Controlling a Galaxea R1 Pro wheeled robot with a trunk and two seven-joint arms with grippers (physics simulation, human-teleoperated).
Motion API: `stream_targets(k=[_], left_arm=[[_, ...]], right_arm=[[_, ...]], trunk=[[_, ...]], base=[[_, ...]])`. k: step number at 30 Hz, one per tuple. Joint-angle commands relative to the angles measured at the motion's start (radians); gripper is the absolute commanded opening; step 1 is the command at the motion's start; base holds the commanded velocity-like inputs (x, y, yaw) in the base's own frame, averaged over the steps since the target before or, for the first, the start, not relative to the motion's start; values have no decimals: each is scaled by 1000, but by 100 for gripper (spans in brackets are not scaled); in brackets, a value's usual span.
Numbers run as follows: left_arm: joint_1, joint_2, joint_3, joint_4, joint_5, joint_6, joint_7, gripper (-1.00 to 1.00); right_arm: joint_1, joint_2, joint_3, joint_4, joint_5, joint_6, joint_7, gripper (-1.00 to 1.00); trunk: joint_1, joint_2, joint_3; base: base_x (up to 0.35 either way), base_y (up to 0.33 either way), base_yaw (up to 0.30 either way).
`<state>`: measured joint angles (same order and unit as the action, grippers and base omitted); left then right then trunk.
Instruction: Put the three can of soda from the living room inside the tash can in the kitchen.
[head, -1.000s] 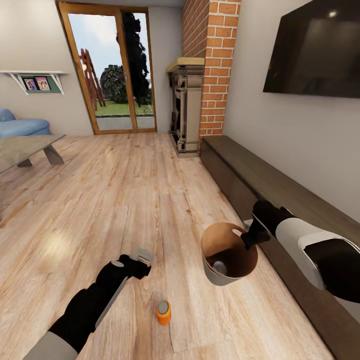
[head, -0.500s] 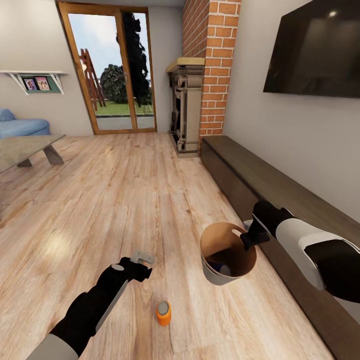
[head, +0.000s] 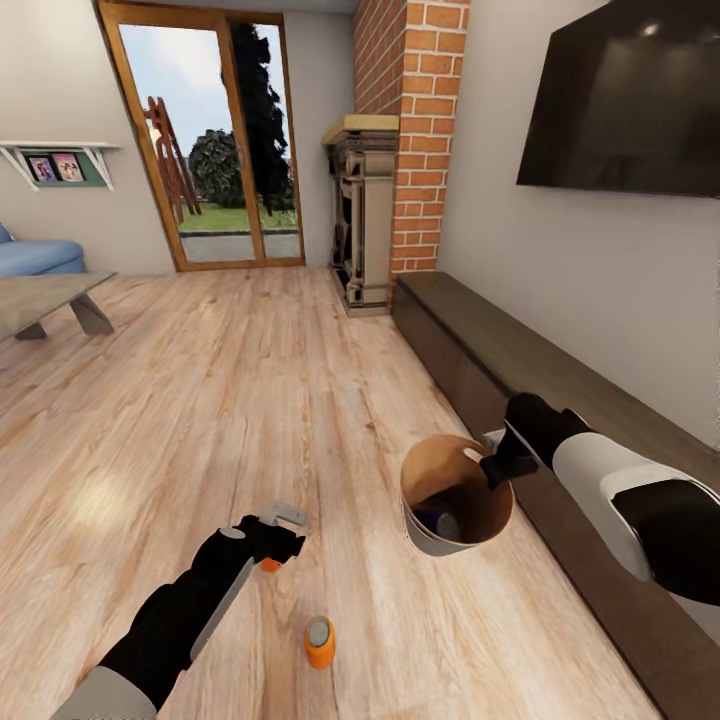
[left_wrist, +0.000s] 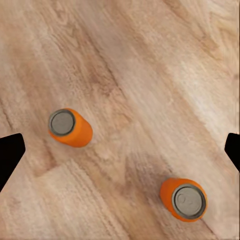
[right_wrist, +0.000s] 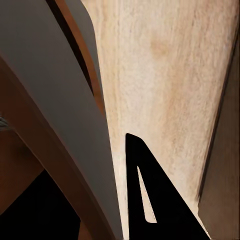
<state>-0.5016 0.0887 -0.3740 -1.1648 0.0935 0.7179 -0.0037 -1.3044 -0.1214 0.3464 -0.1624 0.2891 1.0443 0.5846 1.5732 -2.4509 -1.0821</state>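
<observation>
Cans stand upright under the wide-open left gripper, one directly below, one at five o'clock, while the right gripper clamps the trash can rim.

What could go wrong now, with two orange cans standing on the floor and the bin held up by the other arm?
1. The left pincer hangs open above the wood floor, with one orange metal-topped can nearer one finger; closing off-centre may tip it.
2. The second orange can stands close by; the arm could knock it over.
3. The right pincer grips only the rim of the round brown-lined bin, which is tilted; the dark blue can inside could roll out.
</observation>
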Motion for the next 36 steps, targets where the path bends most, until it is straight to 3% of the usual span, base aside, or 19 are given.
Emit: stream_targets(k=[1,3,4,8,16,25,28,30,36], left_arm=[[0,0,15,1,12,0,0,100],[0,-1,58,3,33,2,0,100],[0,-2,107,4,52,4,-2,100],[-1,-14,178,3,87,37,-5,100],[-1,-75,217,2,110,142,-3,100],[-1,-86,233,3,114,187,6,100],[-1,-87,259,3,115,207,13,100],[-2,-88,302,3,114,221,20,100],[-2,-90,333,6,111,229,26,100]], right_arm=[[-1,0,-8,-2,-14,3,0,-100],[-1,-1,-8,-3,-13,3,0,-100],[-1,-2,-7,-4,-12,3,0,-100],[-1,-3,-6,-6,-12,3,0,-100],[-2,-4,-4,-6,-12,3,0,-100],[-2,-18,-4,-6,-12,3,0,-100],[-2,-23,-4,-6,-12,3,0,-100],[-3,-27,-4,-6,-11,3,1,-100],[-12,-61,-6,-6,-12,3,3,-100]], trunk=[[0,0,1],[0,0,1],[0,0,2],[0,0,2],[0,0,2],[0,0,2],[0,0,2],[8,-14,-4],[27,-49,-23]], base=[[158,-97,-163],[180,-121,-161],[205,-148,-136],[205,-154,-96],[76,-60,-24],[9,-7,-3],[2,-1,-1],[0,0,0],[0,0,0]])
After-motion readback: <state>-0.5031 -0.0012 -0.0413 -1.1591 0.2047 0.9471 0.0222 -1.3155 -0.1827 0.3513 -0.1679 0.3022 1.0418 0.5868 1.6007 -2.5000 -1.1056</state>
